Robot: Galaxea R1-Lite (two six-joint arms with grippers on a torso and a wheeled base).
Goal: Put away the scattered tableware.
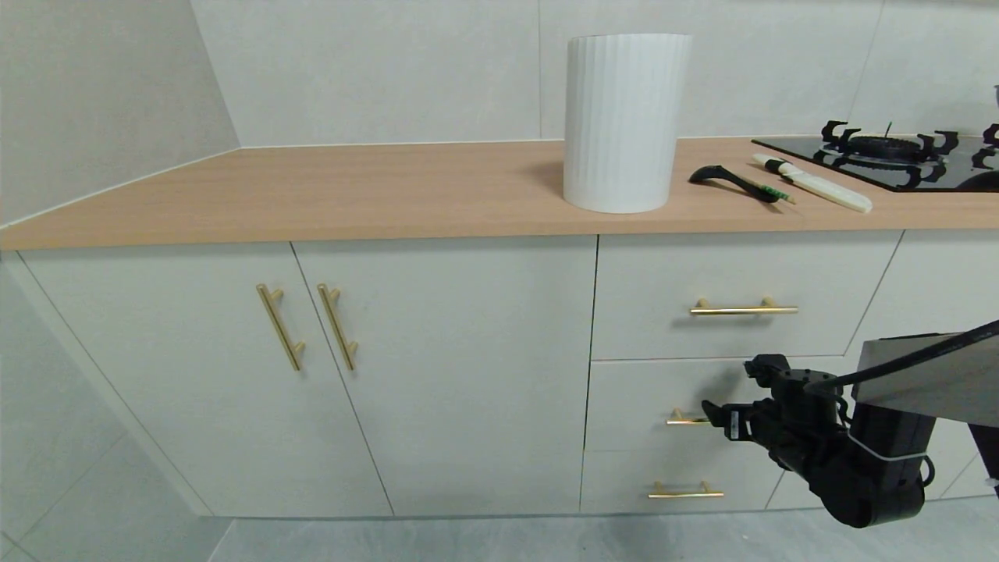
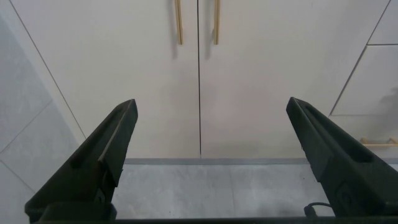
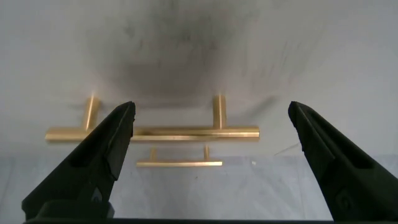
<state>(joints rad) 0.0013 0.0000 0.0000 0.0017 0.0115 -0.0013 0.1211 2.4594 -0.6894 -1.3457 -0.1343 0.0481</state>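
The right gripper [image 1: 734, 388], jaws spread wide and holding nothing, hangs level with the middle drawer handle [image 1: 687, 421] of a pale kitchen unit, close in front of it. In the right wrist view the right gripper [image 3: 211, 118] faces that brass bar [image 3: 155, 132] squarely, the bar lying across the gap between the open fingers, with the lower drawer handle [image 3: 179, 163] just beneath.

The scattered tableware lies well above this gripper, on the wooden table [image 1: 351, 191]: a black spoon [image 1: 730, 181] straight overhead, a green-marked stick [image 1: 773, 191] touching its handle, and a long white utensil [image 1: 815, 183] just beyond, towards the robot's right. A tall white ribbed container [image 1: 620, 121] stands upright on the table, above the gripper and off to its left, near the spoon but apart from it. A black hob [image 1: 882, 156] sits farther right.

The left gripper [image 2: 210, 109], likewise open and empty, points at a pair of closed cabinet doors [image 2: 261, 93], their two upright brass handles [image 2: 179, 22] above it and the grey floor [image 2: 205, 186] below.
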